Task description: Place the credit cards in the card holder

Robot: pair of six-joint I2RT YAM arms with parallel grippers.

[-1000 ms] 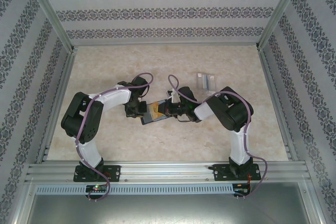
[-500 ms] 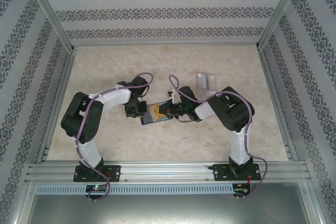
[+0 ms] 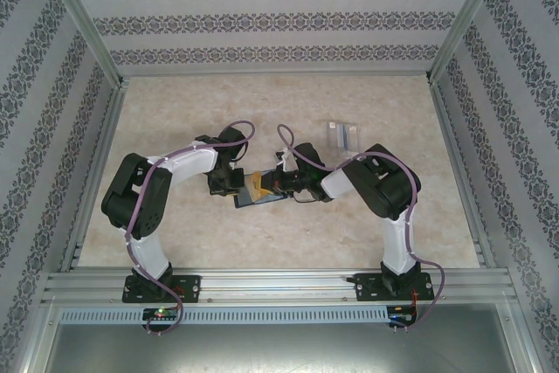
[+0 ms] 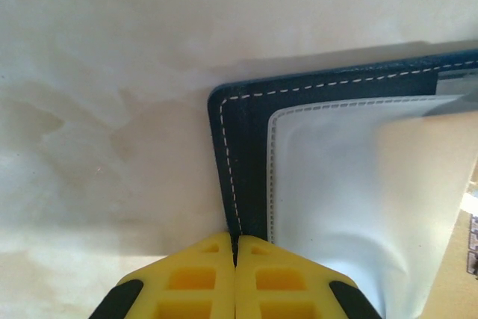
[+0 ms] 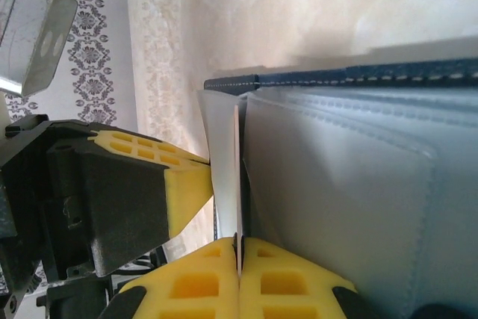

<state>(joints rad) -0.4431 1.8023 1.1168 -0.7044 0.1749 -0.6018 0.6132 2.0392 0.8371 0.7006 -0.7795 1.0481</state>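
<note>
The card holder (image 3: 258, 199) lies open on the table between the two arms, navy outside and pale grey-blue inside (image 4: 328, 184). My left gripper (image 4: 236, 243) is shut on its navy stitched edge and pins it. An orange-yellow credit card (image 3: 254, 183) stands on edge over the open holder. In the right wrist view this card (image 5: 226, 155) is seen edge-on, with my right gripper (image 5: 239, 243) shut on it. Its far end is at the pocket of the card holder (image 5: 336, 184). A left finger (image 5: 187, 188) is just beside the card.
A clear plastic box (image 3: 342, 135) stands behind the right arm. Patterned walls and metal rails enclose the marbled table (image 3: 288, 102). Both arms are bent inward over the table's middle.
The right gripper has edged a little to the left with the card, farther over the holder. The left arm has stayed still.
</note>
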